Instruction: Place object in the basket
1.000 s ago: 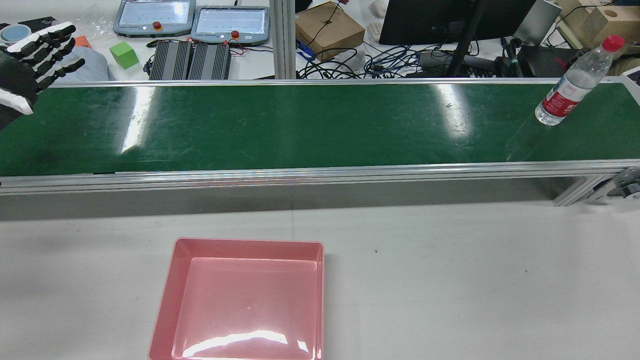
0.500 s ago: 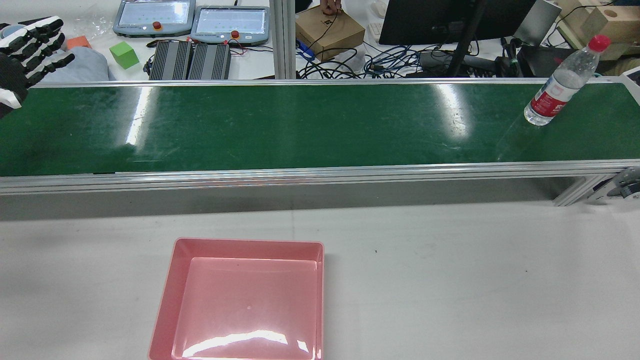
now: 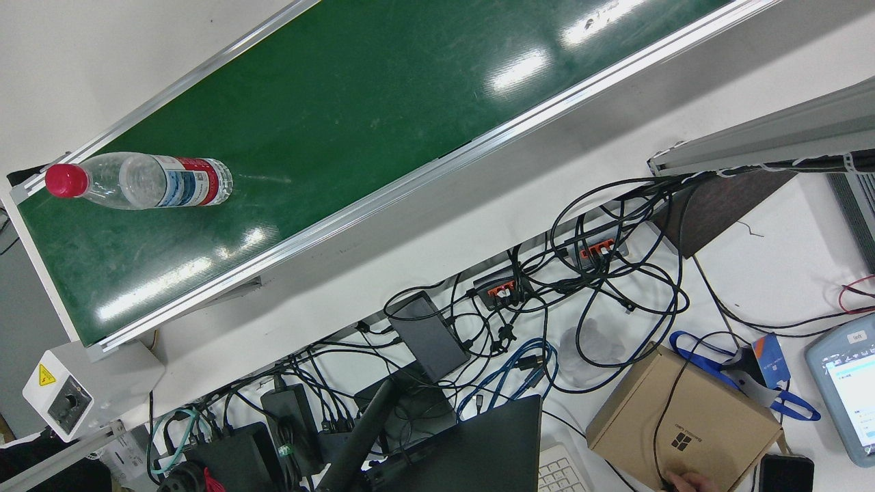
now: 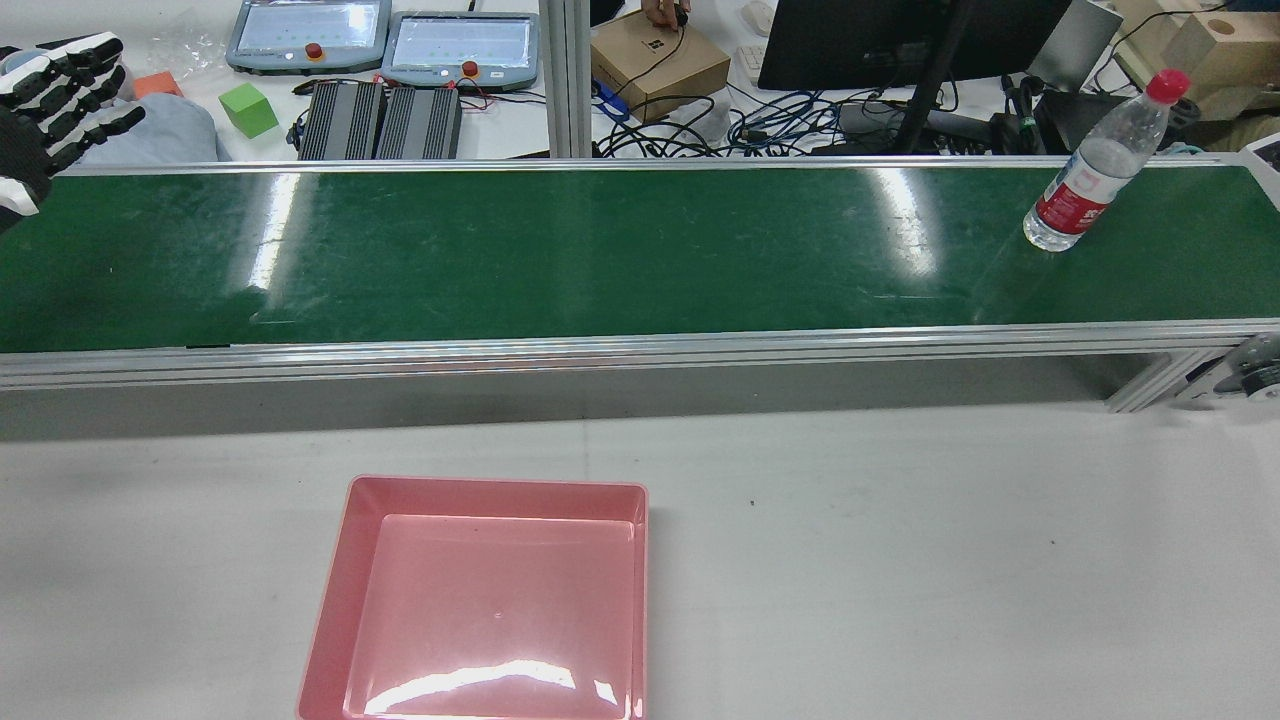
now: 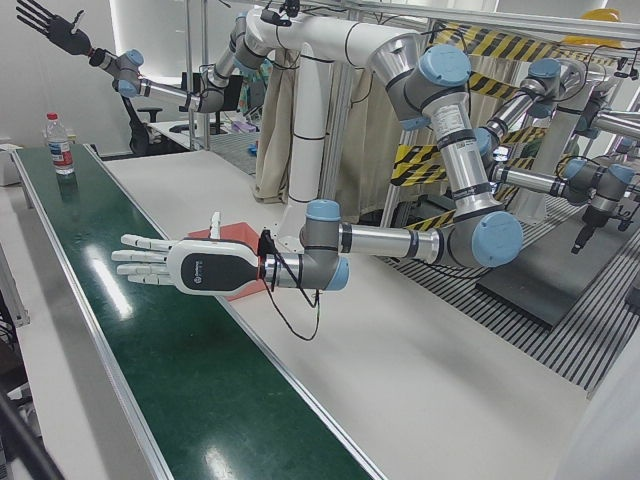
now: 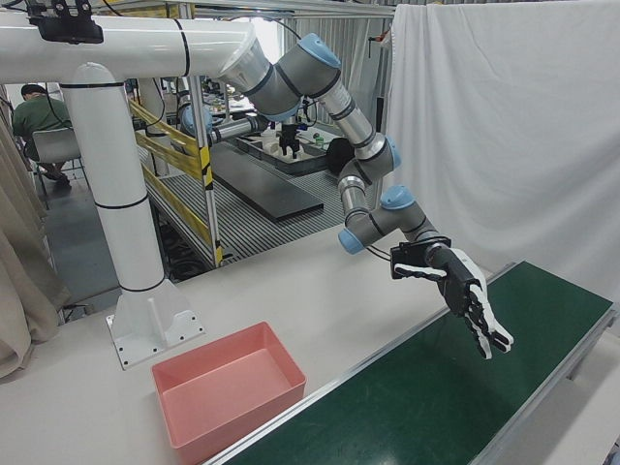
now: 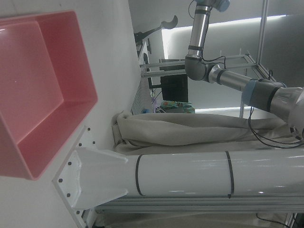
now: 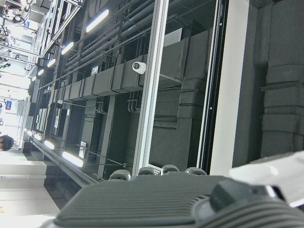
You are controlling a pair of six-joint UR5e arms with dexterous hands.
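Observation:
A clear water bottle (image 4: 1095,165) with a red cap and red label stands upright near the right end of the green conveyor belt (image 4: 600,250). It also shows in the front view (image 3: 143,181) and, far off, in the left-front view (image 5: 58,143). The pink basket (image 4: 495,484) sits empty on the white table in front of the belt. My left hand (image 4: 40,90) is open, fingers spread, above the belt's left end, far from the bottle; it also shows in the left-front view (image 5: 190,265) and the right-front view (image 6: 465,295). My right hand (image 5: 45,22) is open and raised high beyond the bottle's end.
Behind the belt lies a cluttered bench with two teach pendants (image 4: 385,45), a green cube (image 4: 247,108), a cardboard box (image 4: 655,60), cables and a monitor (image 4: 900,40). The white arm pedestal (image 6: 126,242) stands behind the basket. An aluminium rail (image 4: 600,350) edges the belt.
The bottle has travelled left along the belt. My left hand has drawn back a little toward the view's left edge, still open.

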